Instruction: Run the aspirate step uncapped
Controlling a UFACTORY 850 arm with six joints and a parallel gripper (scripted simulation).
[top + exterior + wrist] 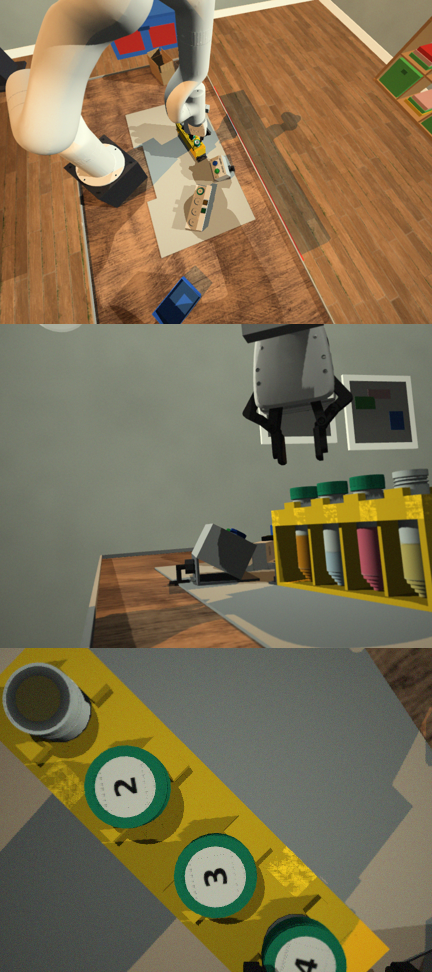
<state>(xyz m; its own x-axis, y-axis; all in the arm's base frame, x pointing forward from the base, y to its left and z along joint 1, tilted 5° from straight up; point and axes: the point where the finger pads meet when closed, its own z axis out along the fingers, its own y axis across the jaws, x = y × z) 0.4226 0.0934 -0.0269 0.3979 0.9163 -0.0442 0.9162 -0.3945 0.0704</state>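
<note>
My gripper (300,459) (328,968) is open and empty, above the yellow decapping station (198,150) (215,798), close to cap 4 in the wrist view. Tube 1 (411,482) (37,698) is uncapped. Green cap 2 (367,482) (125,786), cap 3 (332,487) (215,875) and cap 4 (303,492) (300,948) sit on their tubes; tightness cannot be told. Cap 1 (200,191) lies in its nest in the cap tray (198,224); the other nests are empty. The amber lamp (205,202) and green lamp (203,210) look dark.
The key housing (223,174) (226,550), with blue key (214,163) and green key (217,171), stands between station and tray. A blue bin (192,287) stands beyond the tray. A cardboard box (166,73) stands behind the station. A pale mat (167,240) lies underneath.
</note>
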